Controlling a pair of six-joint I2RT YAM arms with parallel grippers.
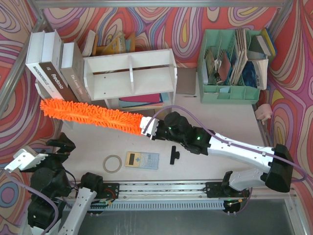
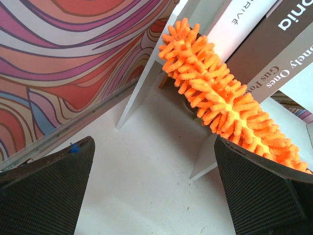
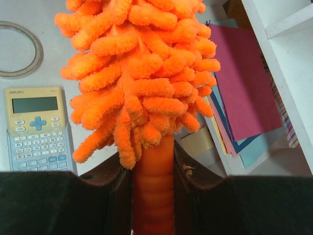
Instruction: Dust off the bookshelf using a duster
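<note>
Panels printed with swirling bands of red, orange, purple, cream and pale blue wall in the scene: a far wall (image 1: 220,14), a left wall (image 1: 14,58) and a right wall (image 1: 293,73). Slim metal frame bars (image 1: 161,4) run along the top of the far wall and slant down at the corners. The left wrist view shows another bar (image 2: 73,122) at the foot of the patterned panel. The white table (image 1: 205,156) has a few small dark marks. An aluminium rail (image 1: 166,188) lines its near edge, with a grey surface (image 1: 195,223) nearer still. The light is bright and even, and the shadows are soft.
</note>
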